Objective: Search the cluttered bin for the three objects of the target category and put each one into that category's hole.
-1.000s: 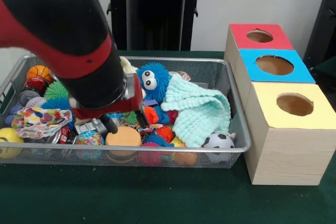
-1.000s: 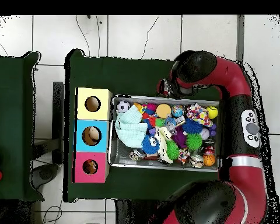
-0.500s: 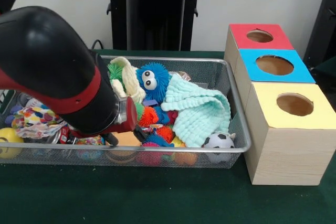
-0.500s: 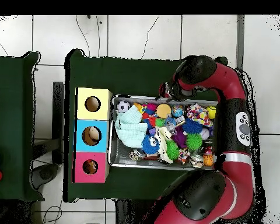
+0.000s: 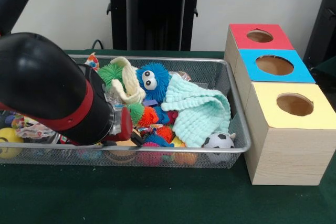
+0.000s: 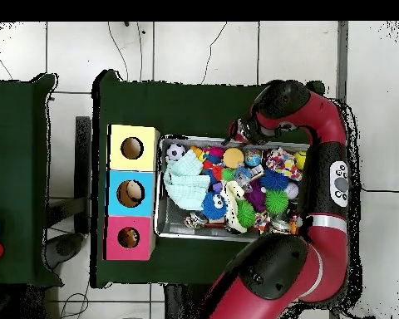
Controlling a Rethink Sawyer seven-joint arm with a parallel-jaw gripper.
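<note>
The silver mesh bin (image 5: 231, 84) is full of toys. The mint-green waffle cloth (image 5: 200, 109) lies at its right end, next to the boxes; it also shows in the overhead view (image 6: 184, 181). The cream cloth (image 5: 129, 81) is draped in the middle by a blue fuzzy toy (image 5: 153, 78). The polka-dot cloth (image 6: 280, 159) lies at the other end, mostly hidden behind my arm in the front view. My gripper (image 5: 129, 139) is low over the bin's front rim beside an orange ball (image 6: 233, 158). The yellow box's hole (image 5: 294, 104) is empty.
The blue-faced box (image 5: 274, 65) and the red-faced box (image 5: 259, 35) stand behind the yellow one, right of the bin. Spiky balls, a small football (image 5: 219, 140) and cans fill the bin. My arm covers the bin's left part. The black pedestal (image 5: 155, 11) stands behind.
My arm has swung lower and toward the bin's front rim, uncovering the cream cloth and a green spiky ball. The cloths have not moved.
</note>
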